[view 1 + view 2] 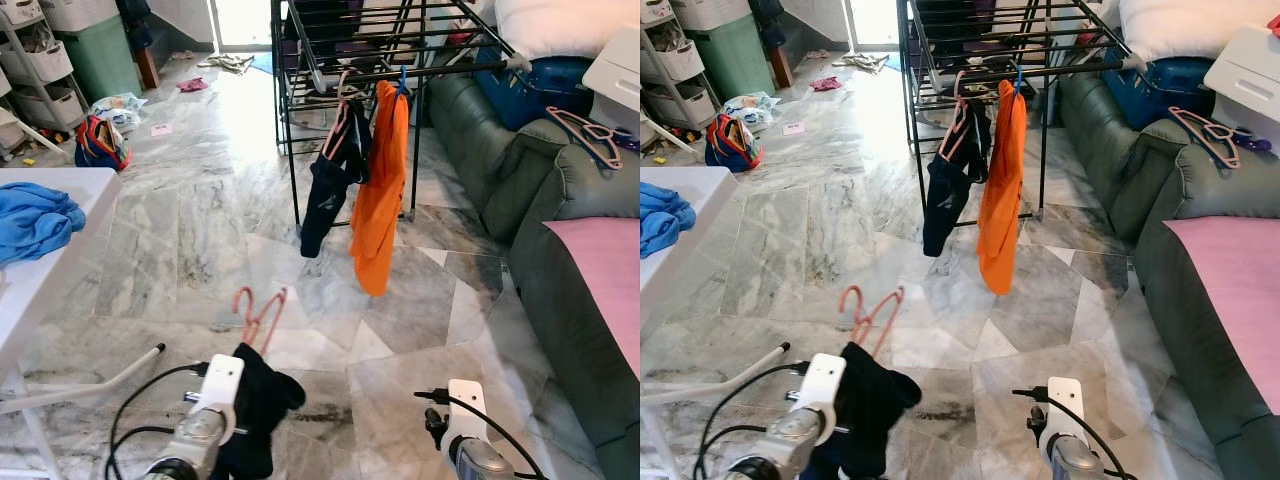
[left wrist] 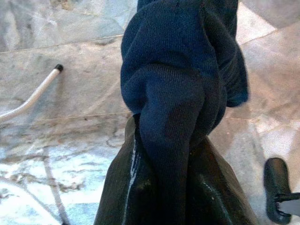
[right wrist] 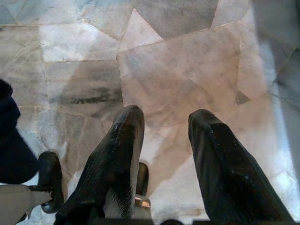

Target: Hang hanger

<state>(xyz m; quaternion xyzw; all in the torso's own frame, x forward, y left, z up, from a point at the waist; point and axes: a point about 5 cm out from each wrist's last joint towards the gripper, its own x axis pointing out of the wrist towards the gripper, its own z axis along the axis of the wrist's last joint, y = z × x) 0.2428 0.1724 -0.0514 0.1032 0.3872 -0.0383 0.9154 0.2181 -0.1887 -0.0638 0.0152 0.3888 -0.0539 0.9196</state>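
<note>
A pink hanger point(image 1: 258, 312) carrying a navy garment point(image 1: 257, 402) is held low over the marble floor by my left gripper point(image 2: 174, 187). Its black fingers point(image 2: 123, 187) are shut on the cloth, which hides their tips. The hanger's hook points up, toward the black drying rack point(image 1: 400, 68) a few steps ahead. On the rack's front bar hang a dark garment on a pink hanger point(image 1: 328, 190) and an orange garment point(image 1: 380, 195) on a blue hanger. My right gripper point(image 3: 164, 140) hangs open over bare floor, nothing between its fingers.
A green sofa point(image 1: 540, 190) with a pink cloth point(image 1: 600, 270) and loose pink hangers point(image 1: 585, 135) runs along the right. A white table point(image 1: 60, 260) with blue cloth point(image 1: 35, 220) stands at the left, with a white rod point(image 1: 90, 385) below it. Shelves and a bag point(image 1: 100, 145) are at the far left.
</note>
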